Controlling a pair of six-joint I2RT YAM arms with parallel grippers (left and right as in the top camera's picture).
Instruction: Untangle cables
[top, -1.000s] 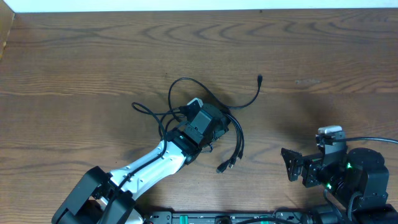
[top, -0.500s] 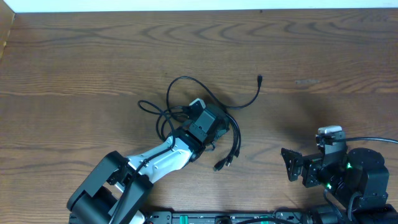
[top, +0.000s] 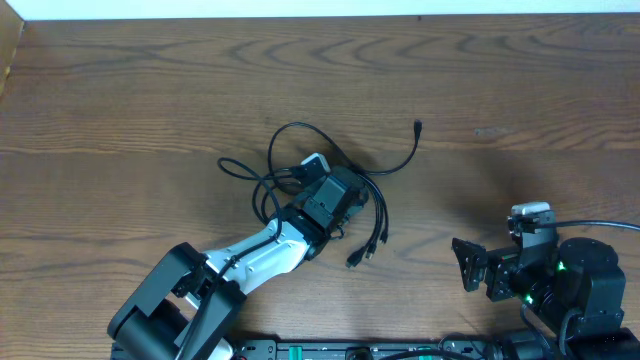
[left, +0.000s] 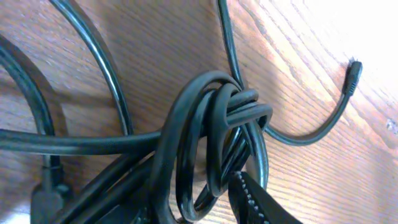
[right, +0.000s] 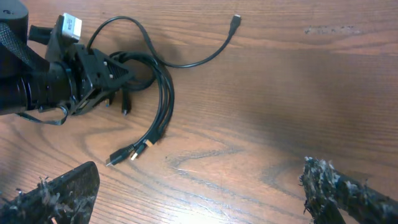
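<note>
The cables (left: 211, 137) are thin black cords knotted in a bundle at the table's middle. A loop rises at the far side (top: 292, 126), one free end has a small plug (top: 417, 126), and several plug ends (top: 358, 260) trail toward me. My left gripper (top: 350, 195) sits on the knot, part open around the cables. In the left wrist view one toothed finger (left: 249, 199) presses against the looped strands, and the other finger is hidden behind them. My right gripper (top: 470, 268) is open and empty at the front right, well apart from the cables. Its two fingers frame bare wood (right: 199, 199).
The wooden table (top: 520, 90) has its back edge at a white strip along the top. The left arm lies diagonally from the front left to the knot. The right arm's base (top: 580, 285) stands at the front right corner.
The left arm's rear part has swung right, and the gripper with the bundle has shifted slightly. The left loop and the trailing plug ends moved a little with it. The right arm has not moved.
</note>
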